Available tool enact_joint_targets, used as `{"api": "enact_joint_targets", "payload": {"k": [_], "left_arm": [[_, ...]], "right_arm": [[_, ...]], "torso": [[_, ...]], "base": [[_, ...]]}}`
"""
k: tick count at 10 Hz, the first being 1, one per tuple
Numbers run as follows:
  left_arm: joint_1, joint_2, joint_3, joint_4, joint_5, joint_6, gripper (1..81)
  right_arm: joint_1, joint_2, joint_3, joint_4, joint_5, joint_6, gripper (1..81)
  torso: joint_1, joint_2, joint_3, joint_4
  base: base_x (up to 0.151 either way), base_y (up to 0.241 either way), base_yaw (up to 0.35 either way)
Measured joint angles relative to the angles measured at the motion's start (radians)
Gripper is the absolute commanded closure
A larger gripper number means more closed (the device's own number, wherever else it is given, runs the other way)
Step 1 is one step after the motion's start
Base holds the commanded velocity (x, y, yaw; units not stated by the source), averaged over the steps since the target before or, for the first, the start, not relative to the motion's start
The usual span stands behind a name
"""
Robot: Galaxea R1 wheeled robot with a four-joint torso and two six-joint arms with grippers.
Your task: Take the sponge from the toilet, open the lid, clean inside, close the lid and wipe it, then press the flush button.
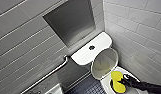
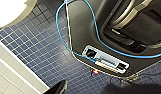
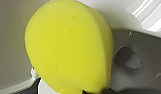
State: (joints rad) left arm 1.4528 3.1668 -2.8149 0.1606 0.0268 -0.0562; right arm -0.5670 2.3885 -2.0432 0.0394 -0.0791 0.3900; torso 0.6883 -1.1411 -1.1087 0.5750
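1. Task item. The sponge (image 1: 117, 80), bright yellow, is clamped in the right gripper (image 1: 124, 80), whose claw is clenched on it. The black arm enters from the lower right of the head view. The sponge sits inside the rim of the toilet (image 1: 106, 83), over the open bowl. In the right wrist view the sponge (image 3: 71, 47) is bowed into a rounded shape, with the white bowl wall behind it and a dark outlet hole (image 3: 126, 56) beside it. Contact between sponge and ceramic cannot be confirmed.

2. Lid. The lid (image 1: 104, 61) stands raised, its back toward the tank (image 1: 82, 56). A round flush button (image 1: 91, 47) sits in the tank top.

3. Left gripper (image 2: 58, 88). A dark edge of it shows above the blue mosaic floor (image 2: 41, 50); whether it is released or clenched cannot be told.

4. Surroundings. A grab bar (image 1: 52, 72) runs along the grey tiled wall, below a recessed metal panel (image 1: 71, 21). A blue cable (image 2: 78, 53) leads to a port plate (image 2: 106, 60) on the robot base; any marking there is too blurred to read.
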Motion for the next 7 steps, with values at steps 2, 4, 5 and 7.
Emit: {"api": "enact_joint_targets", "payload": {"k": [2,4,5,7], "left_arm": [[-0.001,0.000,0.000,0.000,0.000,0.000,1.0],[-0.002,-0.001,0.000,0.000,-0.001,0.000,1.0],[-0.005,-0.003,0.000,0.000,-0.003,0.000,1.0],[-0.005,-0.006,0.000,0.000,-0.005,0.000,1.0]], "right_arm": [[0.016,0.025,0.000,0.000,0.020,0.000,81.1],[0.015,0.032,-0.003,0.000,0.033,0.000,81.1],[0.013,0.030,-0.003,-0.001,0.032,0.000,81.1],[0.011,0.029,-0.003,-0.001,0.035,0.000,81.1]], "torso": [[0.001,0.000,0.000,-0.058],[0.001,0.000,0.000,-0.128],[0.001,0.000,0.000,-0.150],[0.001,0.000,0.000,-0.159]], "base": [[0.000,0.000,0.000],[0.000,0.000,0.000],[0.000,0.000,0.000],[0.000,0.000,0.000]]}}
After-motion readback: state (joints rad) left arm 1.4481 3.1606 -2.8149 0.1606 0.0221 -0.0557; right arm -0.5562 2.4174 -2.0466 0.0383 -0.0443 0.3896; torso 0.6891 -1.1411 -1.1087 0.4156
